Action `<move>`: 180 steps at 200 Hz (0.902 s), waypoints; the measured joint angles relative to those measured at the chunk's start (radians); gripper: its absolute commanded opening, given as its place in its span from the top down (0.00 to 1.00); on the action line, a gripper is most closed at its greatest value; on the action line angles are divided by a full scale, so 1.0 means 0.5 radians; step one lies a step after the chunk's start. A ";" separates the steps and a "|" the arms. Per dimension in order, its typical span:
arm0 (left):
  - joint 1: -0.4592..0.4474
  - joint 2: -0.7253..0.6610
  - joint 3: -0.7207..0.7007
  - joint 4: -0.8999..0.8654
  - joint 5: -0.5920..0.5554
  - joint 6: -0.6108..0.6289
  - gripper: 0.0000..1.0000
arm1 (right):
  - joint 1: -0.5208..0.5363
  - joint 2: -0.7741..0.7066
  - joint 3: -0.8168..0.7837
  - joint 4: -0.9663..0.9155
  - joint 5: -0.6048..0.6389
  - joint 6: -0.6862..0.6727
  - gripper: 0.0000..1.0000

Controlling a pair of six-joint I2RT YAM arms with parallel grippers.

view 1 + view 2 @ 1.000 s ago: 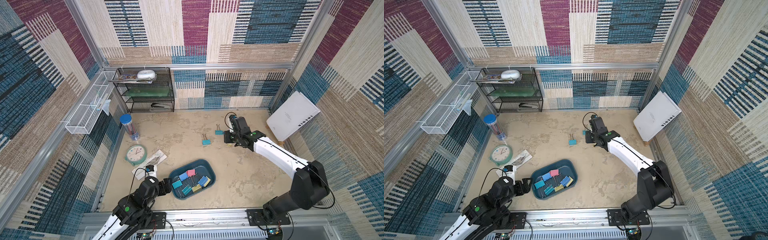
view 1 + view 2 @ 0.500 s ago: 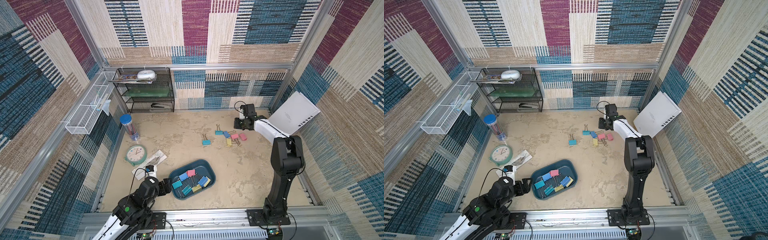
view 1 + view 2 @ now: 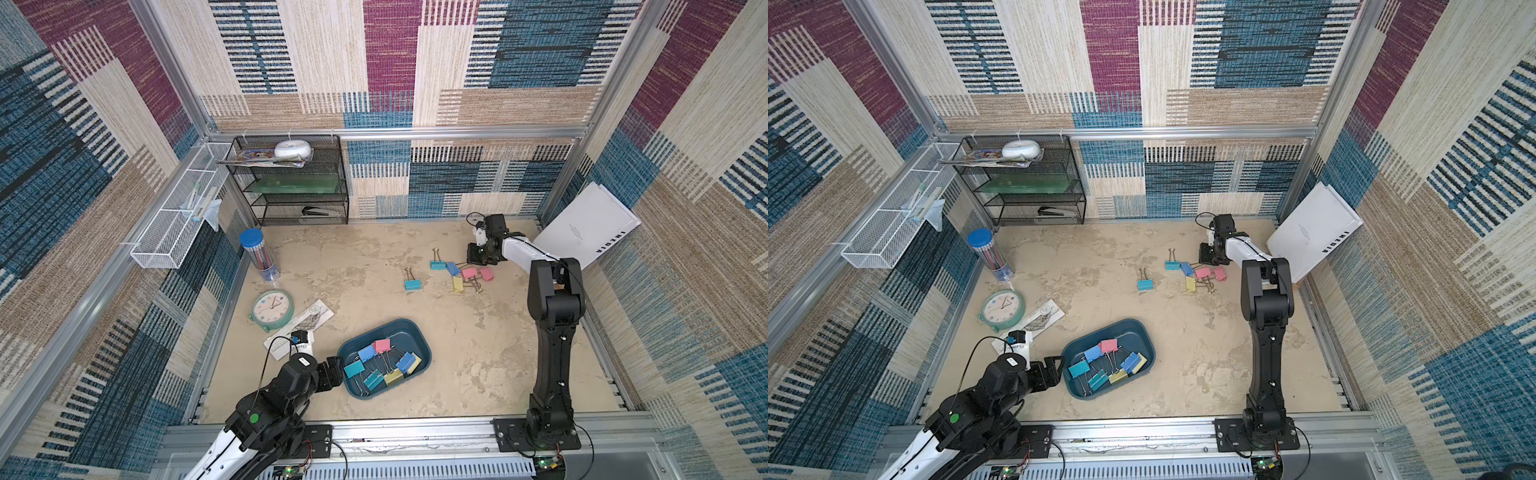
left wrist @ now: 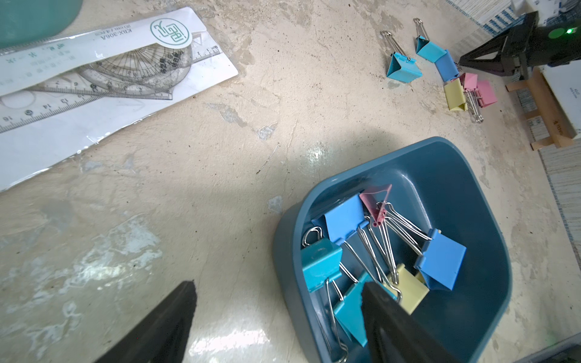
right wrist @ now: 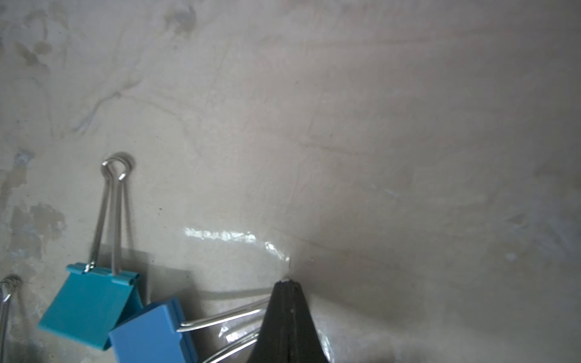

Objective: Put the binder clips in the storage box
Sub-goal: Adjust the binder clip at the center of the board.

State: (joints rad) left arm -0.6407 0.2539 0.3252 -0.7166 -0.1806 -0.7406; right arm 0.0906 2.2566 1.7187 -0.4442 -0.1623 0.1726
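Looking across the counter (image 3: 478,353), I see bare room in the middle, between the storage box (image 3: 409,332) near the front rail and the loose binder clips (image 3: 461,272) toward the back right. A white book (image 3: 590,232) leans on the right wall, near my right arm. A clock (image 3: 272,307) and a ruler packet (image 3: 299,328) line the left edge.

My right pincer (image 5: 284,283) is pressed together, low over the counter. Its tip lies across the wire handles of a blue clip (image 5: 151,333), with a teal clip (image 5: 91,308) just beside that. I cannot tell whether any wire is pinched. Six clips lie loose there, one teal clip (image 3: 412,284) apart from the rest.

My left pincer (image 4: 276,284) stands wide apart, holding nothing. It straddles the box's near wall: one finger over the clips in the box (image 4: 377,245), the other over bare counter.

The ruler packet (image 4: 116,34) reads "KBX-306A". The book's edge seems to read "INEDIA".
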 measured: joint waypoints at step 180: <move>0.000 -0.046 -0.015 0.002 0.027 0.002 0.14 | 0.375 -1.203 -1.561 0.226 0.162 0.282 0.65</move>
State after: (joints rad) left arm -0.6407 0.2310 0.3176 -0.7158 -0.1673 -0.7399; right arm 0.2779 1.6550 0.9382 -0.3313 -0.0814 0.3134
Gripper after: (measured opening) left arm 0.860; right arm 0.165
